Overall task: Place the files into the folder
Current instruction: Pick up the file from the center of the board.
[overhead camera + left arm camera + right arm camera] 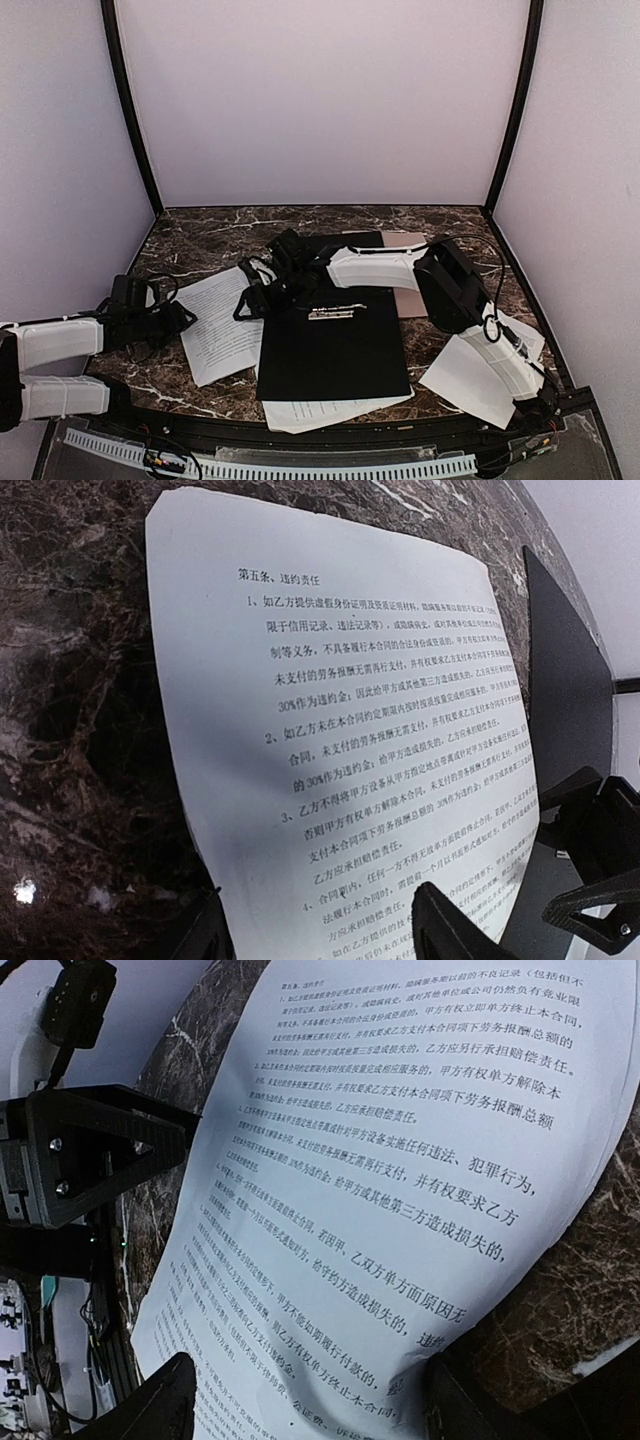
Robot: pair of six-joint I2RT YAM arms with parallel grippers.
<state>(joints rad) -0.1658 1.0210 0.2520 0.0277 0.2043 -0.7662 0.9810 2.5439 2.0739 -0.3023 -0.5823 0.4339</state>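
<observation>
A near sheet (335, 410) pokes out from under the dark folder (335, 350). My left hand (325, 925) and right hand (315, 1400) both stand open, fingers astride opposite edges of the left sheet (215, 325) on the desk (200, 235). The tan folder (407, 240) lies farthest, behind my right arm (375, 268).

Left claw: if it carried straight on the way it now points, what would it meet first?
The printed sheet lying on the marble table: its left edge sits between the fingers of the left claw. Whether they touch it is unclear.
</observation>
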